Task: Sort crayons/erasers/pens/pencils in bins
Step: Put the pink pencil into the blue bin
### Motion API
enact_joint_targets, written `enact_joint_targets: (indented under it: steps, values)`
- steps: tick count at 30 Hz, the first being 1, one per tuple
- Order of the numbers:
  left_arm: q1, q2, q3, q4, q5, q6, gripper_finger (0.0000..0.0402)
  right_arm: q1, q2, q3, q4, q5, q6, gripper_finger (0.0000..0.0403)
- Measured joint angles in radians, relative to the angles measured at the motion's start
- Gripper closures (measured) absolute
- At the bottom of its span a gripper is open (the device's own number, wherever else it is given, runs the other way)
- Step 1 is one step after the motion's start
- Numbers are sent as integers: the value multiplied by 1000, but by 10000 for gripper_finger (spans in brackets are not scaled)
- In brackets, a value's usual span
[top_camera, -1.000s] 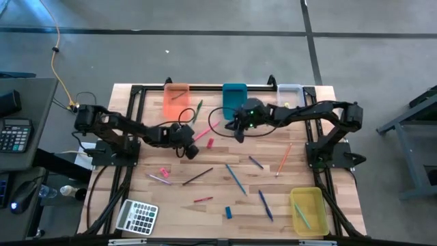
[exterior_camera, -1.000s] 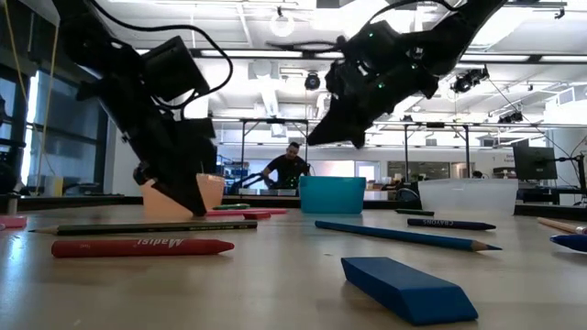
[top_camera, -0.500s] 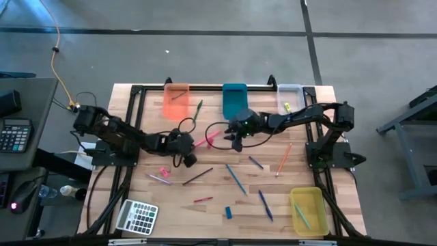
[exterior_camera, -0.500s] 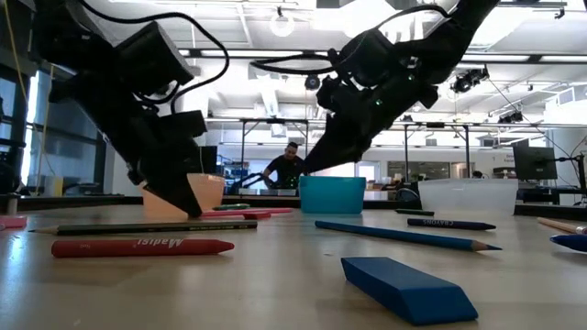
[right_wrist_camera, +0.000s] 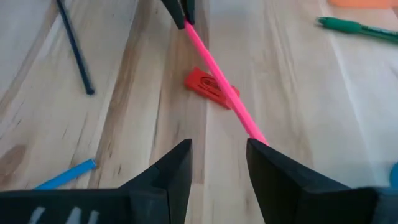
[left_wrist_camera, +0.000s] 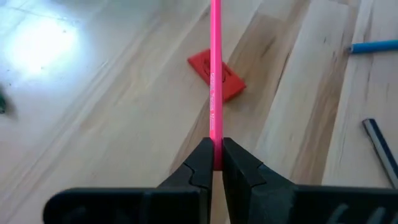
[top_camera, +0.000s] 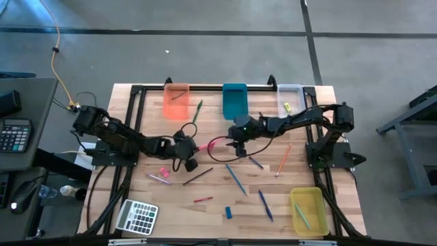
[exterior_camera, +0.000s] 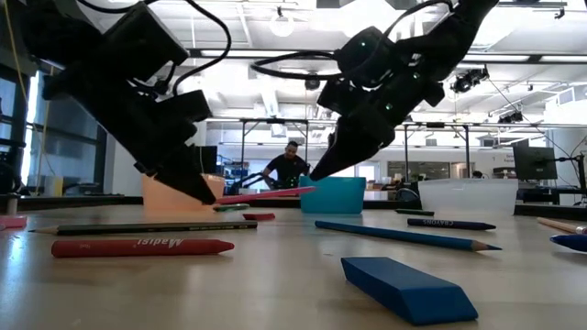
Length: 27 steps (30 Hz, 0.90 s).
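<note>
My left gripper (left_wrist_camera: 215,163) is shut on a pink pencil (exterior_camera: 266,193), which stretches toward the table's right above a red eraser (left_wrist_camera: 216,74). My right gripper (right_wrist_camera: 217,149) stands open at the pencil's free end (right_wrist_camera: 255,132), which lies between its fingers, close to one of them. In the high view the two grippers (top_camera: 194,147) (top_camera: 229,140) face each other at mid-table. The orange (top_camera: 176,99), teal (top_camera: 234,99) and clear (top_camera: 289,98) bins stand along the far edge. The yellow bin (top_camera: 307,210) is at the near right. My left gripper pinches the pencil's near end (left_wrist_camera: 215,149) between its two fingertips. The fingers slant down from the table's left and lie along the pencil, which sticks out straight ahead of them. The pencil is lifted clear and almost level (exterior_camera: 275,192). My right gripper: I cannot tell whether a finger (right_wrist_camera: 270,165) touches the pencil's free end.
Blue pens (top_camera: 235,179) (top_camera: 265,203), an orange pencil (top_camera: 283,158), a dark pencil (top_camera: 198,176), a red crayon (top_camera: 203,199), a blue eraser (top_camera: 229,212) and a pink eraser (top_camera: 164,172) lie loose nearer the front. A green pencil (top_camera: 197,111) lies by the orange bin. A calculator (top_camera: 136,217) sits near left.
My right gripper has opened and come down from beside the teal bin toward the near left, to the pencil's free end. My left gripper has rolled and shifted slightly toward the near edge. The pink pencil has risen clear of the table above the red eraser.
</note>
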Motion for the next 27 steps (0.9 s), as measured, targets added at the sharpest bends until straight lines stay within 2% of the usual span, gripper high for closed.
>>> enact_joint_targets:
  steps: [6, 9, 12, 15, 17, 19, 22, 24, 27]
  values:
    - [1, 0, 0, 19, 1, 0, 394, 24, 0, 58, -96, 91, -25, 257]
    - [1, 0, 1, 47, 1, -4, 394, 25, 0, 103, -144, 85, 73, 251]
    - [1, 0, 1, 54, 1, -19, 394, 25, -12, 115, -237, 32, 145, 243]
    - [1, 0, 1, 52, 0, -29, 394, 27, -33, 78, -285, 7, 191, 237]
    - [3, 0, 1, 54, -2, -31, 394, 27, -54, 19, -247, 6, 243, 235]
    - [3, 0, 2, 61, -7, -39, 394, 22, -68, -75, -86, -19, 328, 235]
    - [3, 0, 2, 68, -16, -52, 394, 15, -57, -236, 360, -72, 535, 235]
    - [4, 0, 2, 78, -24, -58, 394, 15, -26, -322, 636, -21, 676, 235]
    - [4, 0, 2, 114, -31, -70, 394, 18, 19, -387, 859, 77, 808, 235]
